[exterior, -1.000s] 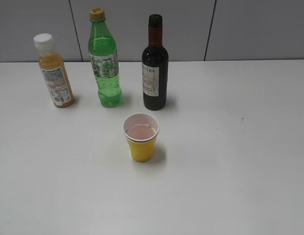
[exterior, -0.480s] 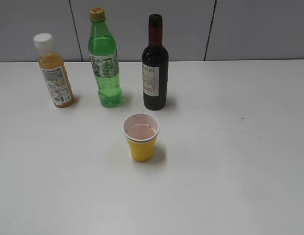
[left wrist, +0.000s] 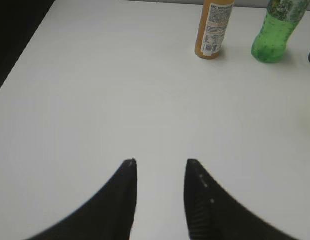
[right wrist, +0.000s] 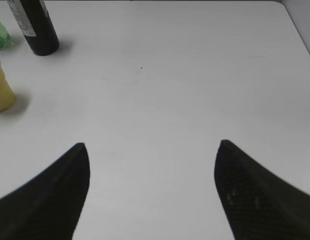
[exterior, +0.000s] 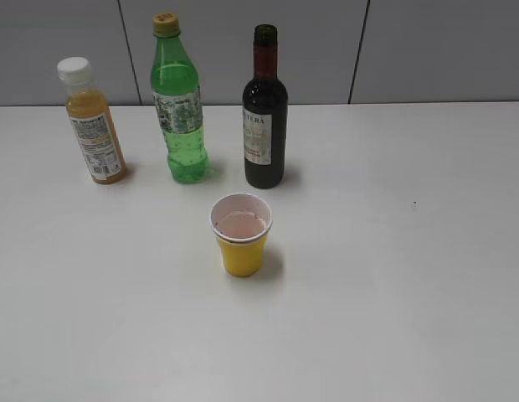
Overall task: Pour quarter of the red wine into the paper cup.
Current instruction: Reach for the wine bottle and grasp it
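Centrally on the white counter (exterior: 393,276), the small yellow paper cup with a white rolled rim (exterior: 241,234) stands upright, its whitish-pink inside visible. Just behind it and slightly right, apart from it, stands the dark glass wine bottle with a red foil neck and white paper label (exterior: 265,109), upright, its mouth uncapped. Left of the wine bottle stands the green plastic bottle with a yellow cap (exterior: 179,100); further left, the orange juice bottle with a white cap (exterior: 90,121). The left tool (left wrist: 160,162) hovers over bare counter, fingers parted by a narrow gap, grasping nothing. The right tool (right wrist: 152,145) is spread wide, released, well apart from the cup and wine bottle.
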Robot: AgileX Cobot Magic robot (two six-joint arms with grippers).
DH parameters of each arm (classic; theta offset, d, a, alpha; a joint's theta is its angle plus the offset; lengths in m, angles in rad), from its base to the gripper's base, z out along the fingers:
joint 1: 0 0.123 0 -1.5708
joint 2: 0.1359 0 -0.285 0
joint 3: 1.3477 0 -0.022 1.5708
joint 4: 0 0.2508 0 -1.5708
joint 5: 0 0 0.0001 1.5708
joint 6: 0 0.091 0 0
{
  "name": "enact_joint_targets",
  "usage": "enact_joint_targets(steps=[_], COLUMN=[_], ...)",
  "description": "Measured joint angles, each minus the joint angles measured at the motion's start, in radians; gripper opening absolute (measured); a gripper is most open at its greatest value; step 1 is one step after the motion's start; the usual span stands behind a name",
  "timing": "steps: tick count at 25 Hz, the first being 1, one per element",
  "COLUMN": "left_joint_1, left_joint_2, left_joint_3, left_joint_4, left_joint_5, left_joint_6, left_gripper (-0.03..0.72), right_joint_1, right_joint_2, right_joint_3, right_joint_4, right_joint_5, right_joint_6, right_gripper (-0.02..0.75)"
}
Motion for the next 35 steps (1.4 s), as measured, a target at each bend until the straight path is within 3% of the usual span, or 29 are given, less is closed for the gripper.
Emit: enact_joint_targets(steps=[8,11,13,16,26,35], left_joint_1=[0.000,0.000,0.000,0.000,0.000,0.000], left_joint_2=[0.000,0.000,-0.001,0.004,0.291,0.644], left_joint_3=[0.000,0.000,0.000,-0.008,-0.017,-0.017], left_joint_4=[0.000,-0.002,-0.005,-0.020,-0.177,-0.496], left_joint_5=[0.000,-0.001,-0.004,-0.035,-0.444,-0.750], left_joint_6=[0.000,0.000,0.000,0.000,0.213,0.591], left_gripper=[0.255,0.410,0.572,0.657,0.661,0.643], right_joint_1=[0.000,0.000,0.000,0.000,0.000,0.000], right_joint_2=[-0.001,-0.001,-0.001,-0.001,-0.001,-0.001], right_joint_3=[0.000,0.000,0.000,0.000,0.000,0.000], right_joint_4=[0.000,0.000,0.000,0.000,0.000,0.000], right_joint_5=[0.000,0.000,0.000,0.000,-0.001,-0.001], right_joint_6=[0.001,0.001,0.001,0.001,0.001,0.001], right_gripper=[0.585,0.585,0.585,0.584,0.584,0.584])
